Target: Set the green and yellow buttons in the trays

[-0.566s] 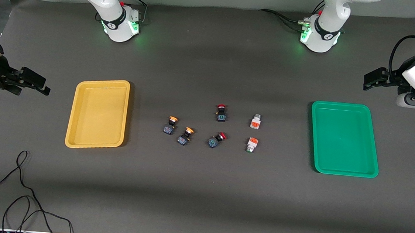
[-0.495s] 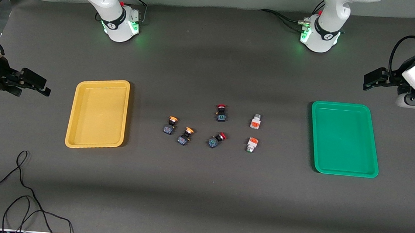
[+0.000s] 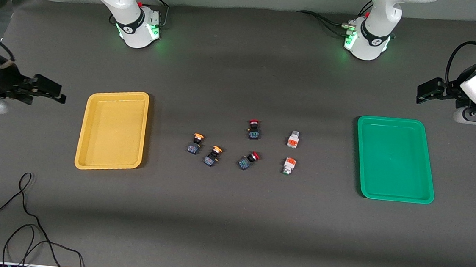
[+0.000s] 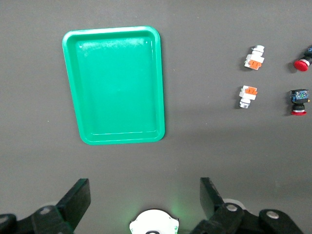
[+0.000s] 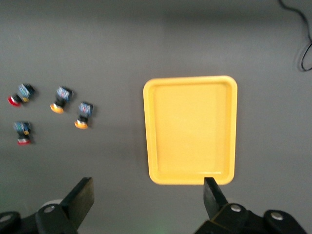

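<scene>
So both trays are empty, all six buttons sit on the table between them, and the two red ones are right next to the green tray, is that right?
Not quite. In the front view the yellow tray and green tray are empty and the buttons lie between them, but the two white-bodied buttons are the ones closest to the green tray. The red-capped buttons sit mid-cluster.

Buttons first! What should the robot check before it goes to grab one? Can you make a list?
1. Yellow tray has room: ok, nothing in it.
2. Green tray has room: ok, nothing in it.
3. Yellow buttons sit free on the table: ok, two, side by side.
4. Green buttons sit free: ok, two, apart.
5. Right pincer open, holding nothing: ok, near the yellow tray.
6. Left pincer open, holding nothing: ok, near the green tray.
</scene>
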